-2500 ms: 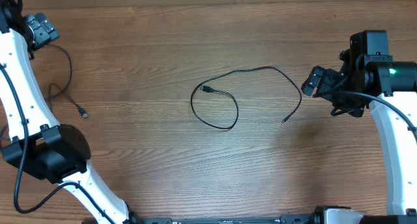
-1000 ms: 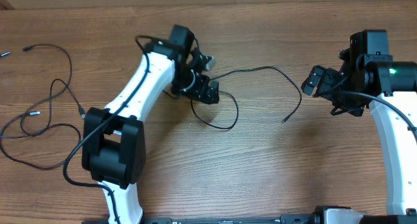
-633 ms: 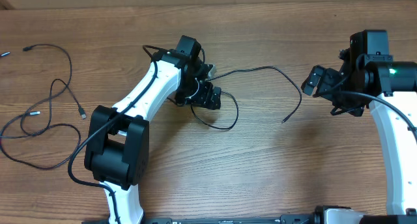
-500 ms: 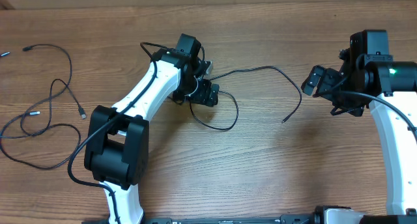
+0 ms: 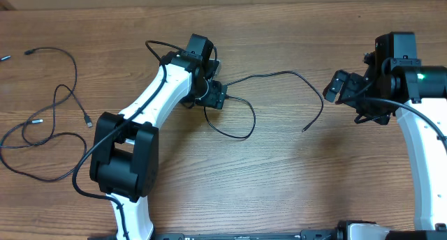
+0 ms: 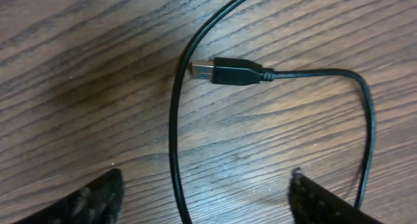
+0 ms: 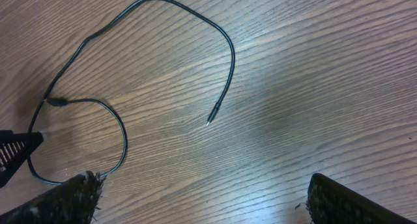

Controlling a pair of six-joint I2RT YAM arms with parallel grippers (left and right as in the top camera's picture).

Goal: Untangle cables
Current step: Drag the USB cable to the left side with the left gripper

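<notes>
Left claw [image 6: 207, 185] released, its fingers spread low over the bench [image 5: 279, 184] astride the looped cable [image 5: 279, 73] at mid-bench, the USB plug [image 6: 238, 72] lying ungripped just ahead of them — right claw [image 7: 202, 185] likewise released and empty, near that cable's thin end [image 5: 304, 130]; more cables [image 5: 75, 72] sprawl far left.

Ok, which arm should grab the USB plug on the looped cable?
Left. The left gripper hangs open right above the plug. The right gripper sits off by the far bend of the cable, away from the plug.
</notes>
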